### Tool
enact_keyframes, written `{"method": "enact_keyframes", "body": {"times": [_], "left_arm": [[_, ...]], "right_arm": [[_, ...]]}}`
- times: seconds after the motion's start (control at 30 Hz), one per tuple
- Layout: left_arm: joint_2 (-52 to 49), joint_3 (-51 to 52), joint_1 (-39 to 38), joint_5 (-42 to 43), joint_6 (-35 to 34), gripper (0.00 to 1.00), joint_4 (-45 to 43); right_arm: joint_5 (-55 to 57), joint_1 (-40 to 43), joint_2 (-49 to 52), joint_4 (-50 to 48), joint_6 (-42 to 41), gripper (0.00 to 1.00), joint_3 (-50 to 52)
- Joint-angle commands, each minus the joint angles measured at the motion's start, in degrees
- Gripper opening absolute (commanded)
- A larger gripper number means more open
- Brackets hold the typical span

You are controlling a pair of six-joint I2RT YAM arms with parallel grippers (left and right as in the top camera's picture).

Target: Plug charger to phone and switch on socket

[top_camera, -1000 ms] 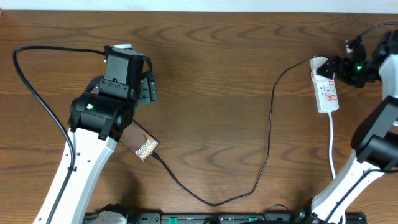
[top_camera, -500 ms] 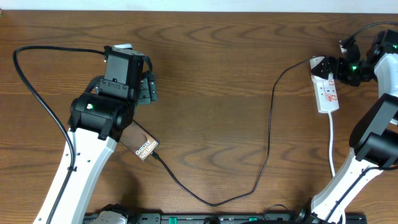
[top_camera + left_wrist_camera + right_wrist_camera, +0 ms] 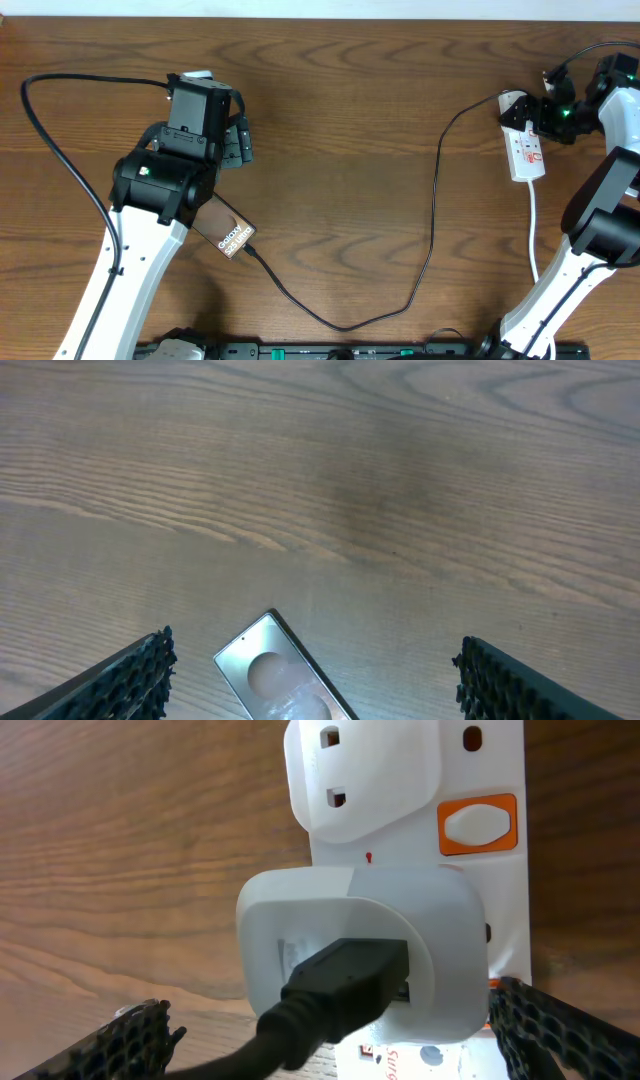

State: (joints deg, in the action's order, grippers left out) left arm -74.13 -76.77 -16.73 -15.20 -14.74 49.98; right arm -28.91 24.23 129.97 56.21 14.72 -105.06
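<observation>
The phone [image 3: 233,238] lies flat on the table, half hidden under my left arm, its "Galaxy Ultra" end towards the front. The charger [image 3: 345,324], a thin black cable, meets that end with its plug tip and loops right to a white adapter [image 3: 350,935] in the socket [image 3: 527,150]. My left gripper [image 3: 238,142] hangs open above the phone [image 3: 282,682], apart from it. At the far end of the socket [image 3: 490,770], my right gripper [image 3: 537,112] is open, its fingers either side of the adapter. An orange switch [image 3: 480,825] sits beside the adapter.
The socket's white cord [image 3: 533,235] runs towards the front edge beside my right arm. A thick black robot cable [image 3: 60,150] curves round the left side. Bare wooden table [image 3: 340,130] lies between the two arms.
My right gripper has come down a little over the socket's far end. The left arm, the phone and the charger have not moved.
</observation>
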Motion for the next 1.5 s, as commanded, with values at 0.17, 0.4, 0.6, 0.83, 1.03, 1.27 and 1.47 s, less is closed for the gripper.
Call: {"method": "enact_keyframes", "body": {"times": [0.17, 0.4, 0.6, 0.83, 1.03, 1.27, 1.47], "left_arm": [[-0.13, -0.92, -0.11, -0.92, 0.76, 0.88, 0.15], [-0.13, -0.92, -0.11, -0.9, 0.76, 0.88, 0.13], [-0.13, -0.92, -0.11, -0.9, 0.76, 0.88, 0.15], [-0.13, -0.92, -0.11, -0.92, 0.76, 0.88, 0.13], [-0.13, -0.92, -0.11, -0.92, 0.76, 0.88, 0.15], [-0.13, -0.92, -0.11, -0.9, 0.76, 0.88, 0.13], [-0.13, -0.92, -0.11, -0.9, 0.76, 0.88, 0.15]], "right_arm": [[-1.49, -0.61, 0.94, 1.27, -1.42, 0.99, -0.57], [-5.27, -1.09, 0.94, 1.51, -1.4, 0.99, -0.57], [-8.79, -1.42, 0.98, 1.27, -1.4, 0.99, -0.55], [-8.79, -1.84, 1.68, 1.7, -1.42, 0.99, -0.5], [-8.81, -2.27, 4.0, 2.49, -1.42, 0.99, -0.42], [-10.71, -3.48, 6.6, 3.72, -1.42, 0.99, 0.07], [-6.82, -3.5, 6.54, 3.69, -5.88, 0.99, 0.04]]}}
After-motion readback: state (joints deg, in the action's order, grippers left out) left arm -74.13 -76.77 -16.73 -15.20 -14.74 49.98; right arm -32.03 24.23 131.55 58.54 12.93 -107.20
